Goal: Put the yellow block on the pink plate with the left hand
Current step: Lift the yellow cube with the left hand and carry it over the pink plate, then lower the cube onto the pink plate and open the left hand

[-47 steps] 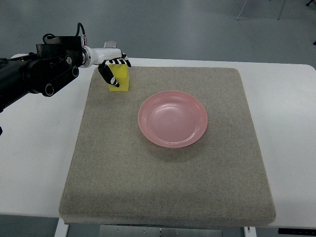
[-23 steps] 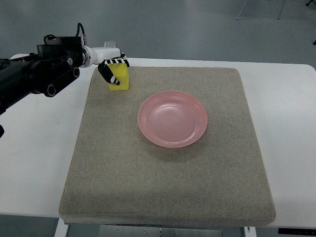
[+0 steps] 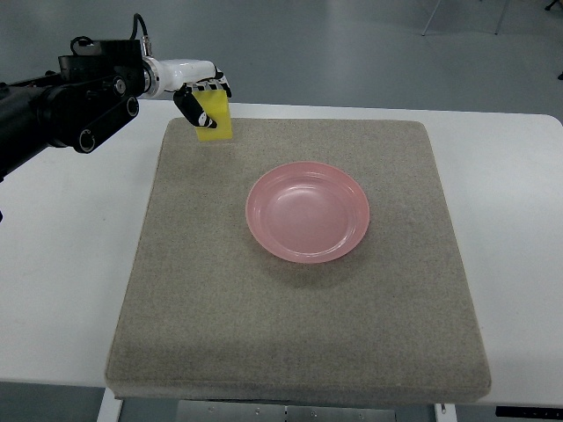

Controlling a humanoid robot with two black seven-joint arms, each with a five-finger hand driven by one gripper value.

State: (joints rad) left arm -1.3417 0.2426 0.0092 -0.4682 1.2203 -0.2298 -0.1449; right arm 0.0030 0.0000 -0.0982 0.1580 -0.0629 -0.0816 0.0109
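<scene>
Lying nearest, the grey mat [image 3: 299, 264] covers the white table [image 3: 62, 290] and carries the pink plate [image 3: 308, 211] at the centre of the frame, its bowl holding nothing. Farther back, in the upper left of the frame, the left hand [image 3: 201, 95] grips the yellow block [image 3: 215, 120], fingers [image 3: 188, 105] wrapped over its top and left face. Compared with a second ago the block sits higher in the picture, at the mat's far left corner rather than resting flat on it, and the black arm [image 3: 62, 114] has moved up with it, well apart from the plate.
</scene>
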